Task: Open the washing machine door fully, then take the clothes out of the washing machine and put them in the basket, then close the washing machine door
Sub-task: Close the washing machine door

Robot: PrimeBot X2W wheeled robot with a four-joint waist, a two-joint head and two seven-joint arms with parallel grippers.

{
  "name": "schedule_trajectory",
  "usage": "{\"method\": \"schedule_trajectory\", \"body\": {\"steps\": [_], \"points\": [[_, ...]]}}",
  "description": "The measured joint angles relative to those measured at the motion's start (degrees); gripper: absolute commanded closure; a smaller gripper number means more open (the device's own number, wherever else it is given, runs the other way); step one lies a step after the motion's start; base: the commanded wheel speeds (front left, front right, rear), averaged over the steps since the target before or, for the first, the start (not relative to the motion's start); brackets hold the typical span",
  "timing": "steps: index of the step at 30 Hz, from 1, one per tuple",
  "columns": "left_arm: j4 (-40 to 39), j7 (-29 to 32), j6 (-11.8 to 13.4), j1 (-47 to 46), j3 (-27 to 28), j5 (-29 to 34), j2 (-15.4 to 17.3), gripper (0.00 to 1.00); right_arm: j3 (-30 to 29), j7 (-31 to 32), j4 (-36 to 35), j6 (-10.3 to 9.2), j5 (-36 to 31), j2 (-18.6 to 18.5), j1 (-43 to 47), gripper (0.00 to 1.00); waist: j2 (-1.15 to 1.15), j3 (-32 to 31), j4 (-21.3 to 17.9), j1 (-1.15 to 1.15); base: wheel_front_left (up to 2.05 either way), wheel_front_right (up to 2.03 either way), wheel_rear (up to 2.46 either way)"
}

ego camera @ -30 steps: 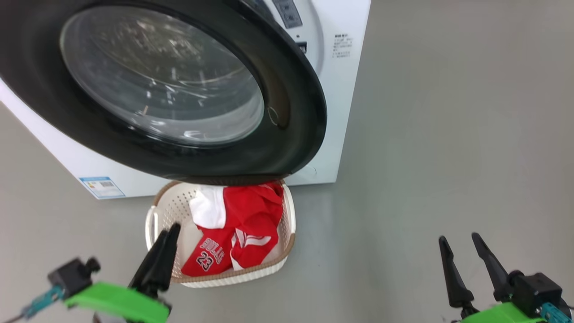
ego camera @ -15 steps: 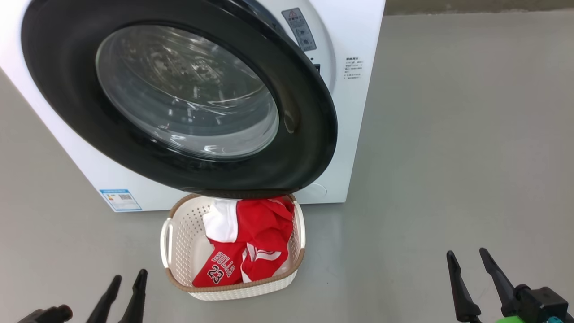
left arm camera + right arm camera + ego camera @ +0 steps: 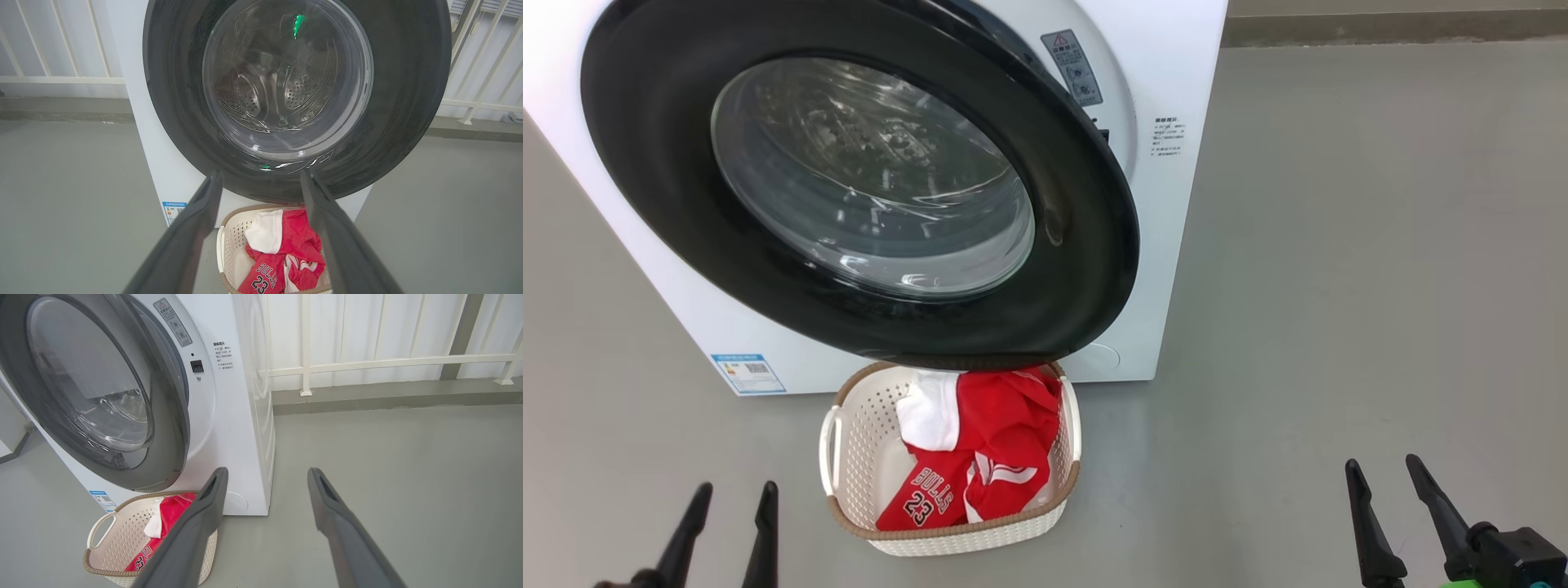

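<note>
Grey floor (image 3: pixel 1339 245) is spread around the washing machine (image 3: pixel 1176 245), white railing (image 3: pixel 367 361) behind it. Clothes (image 3: pixel 996 425) are held in the basket (image 3: pixel 858 457) below its door (image 3: pixel 645 163); left gripper (image 3: pixel 735 490) and right gripper (image 3: pixel 1383 464) are spread wide, nothing gripped.

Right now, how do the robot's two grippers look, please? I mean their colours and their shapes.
The left gripper and the right gripper each have two long, slim, dark fingers that taper to a point. Close up, the fingers look matt dark grey, with a shallow slot near the tip. Behind the right fingers sits a black block above a bright green part.
</note>
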Motion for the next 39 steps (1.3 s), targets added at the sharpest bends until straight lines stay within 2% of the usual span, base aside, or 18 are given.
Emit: {"method": "schedule_trajectory", "body": {"steps": [7,21,22,24,25,29,39], "points": [[0.2,0.0,0.0,1.8,0.2,1.5,-1.8,0.0,0.0,0.0,-0.2,0.0,-0.4,0.0,0.1,0.0,0.0,0.0,-0.1,0.0,0.0,0.0,0.0],[0.0,0.0,0.0,1.9,-0.8,0.8,-1.8,0.0,-0.2,0.0,-0.6,0.0,-0.1,0.0,0.8,0.01,0.0,0.0,0.1,0.0,0.0,0.0,0.0],[-0.1,0.0,0.0,1.9,-1.0,0.8,-1.8,0.0,0.0,0.0,-1.0,0.0,0.1,0.0,0.8,0.41,0.0,0.0,0.3,0.0,0.0,0.0,0.0],[-0.2,0.0,0.0,1.9,-1.5,0.7,-1.9,0.0,0.4,0.0,-1.1,0.0,0.5,0.0,0.8,0.9,0.0,0.1,0.8,0.0,0.0,0.0,0.0],[-0.3,0.0,0.0,1.8,-1.8,0.4,-2.0,0.0,0.7,0.0,-1.1,0.0,0.5,0.0,0.8,1.0,0.0,0.1,1.1,0.0,0.0,0.0,0.0],[-0.5,0.0,0.0,1.6,-2.6,-0.1,-2.3,0.0,2.5,0.0,-0.9,0.0,1.0,0.0,-0.5,1.0,0.0,0.6,2.5,0.0,0.0,0.0,0.0],[-0.9,0.0,0.0,0.7,-5.1,-1.2,-3.7,0.0,8.1,0.0,1.2,0.0,1.5,-0.2,-12.4,1.0,0.0,2.0,7.4,0.0,0.0,0.0,0.0]]}}
